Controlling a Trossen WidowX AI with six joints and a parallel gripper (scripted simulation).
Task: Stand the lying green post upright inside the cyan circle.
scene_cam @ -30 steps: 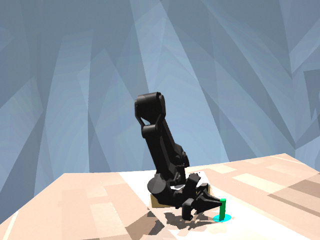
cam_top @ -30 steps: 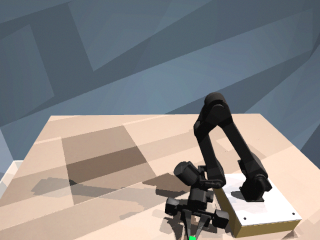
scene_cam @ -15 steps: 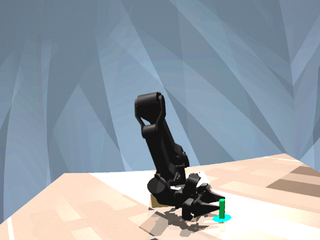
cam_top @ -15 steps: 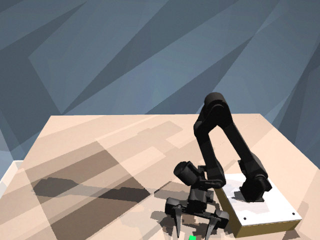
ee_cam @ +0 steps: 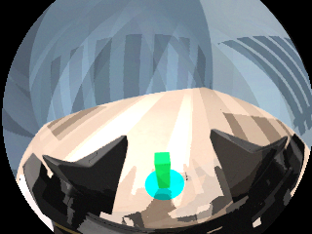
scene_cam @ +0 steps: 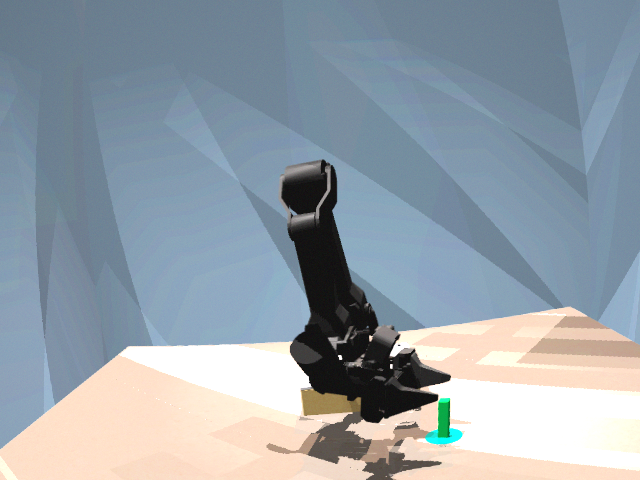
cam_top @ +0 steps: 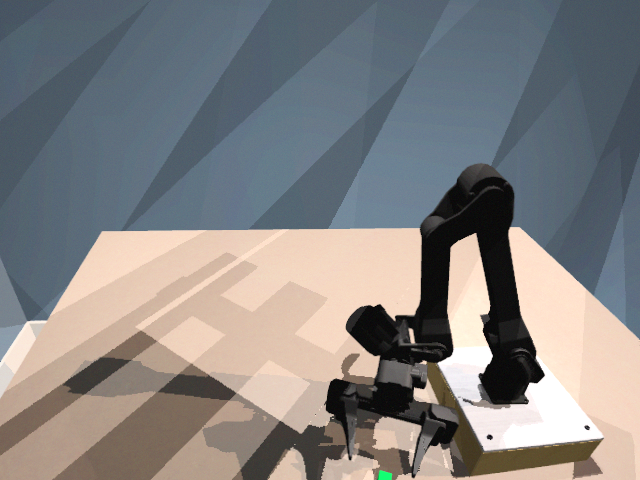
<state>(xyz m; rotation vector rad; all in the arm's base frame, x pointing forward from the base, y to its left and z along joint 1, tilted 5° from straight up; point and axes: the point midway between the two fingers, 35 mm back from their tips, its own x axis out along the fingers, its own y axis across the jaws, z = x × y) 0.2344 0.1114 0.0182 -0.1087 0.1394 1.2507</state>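
I've got the black parallel-jaw pincer spread wide, nothing between the fingers. In the exterior view its two pointed black fingertips aim right, low over the pale tan worktop, w/ the small green square-sided post just beyond the tips and apart from them.

The post stands upright on the flat cyan circle; its base sits inside the disc, approx. centred, w/ cyan showing all round the foot. From the wrist view I see the same: green post rising from the cyan disc, in the gap between the two dark fingers, clear worktop showing on either side of it. No contact that I can see.

Top view: the pincer is at the near edge of the frame, fingers pointing toward the near side and well apart. Only the top of the post shows there, a green patch cut off by the bottom edge, lying between the two tips. The circle isn't visible in that view.

The black six-joint arm is folded over, elbow high, forearm dropping to the wrist left of its base. Base sits on a white-topped block w/ yellowish sides on the right of the worktop. Angular shadows lie across the worktop under and left of the pincer.
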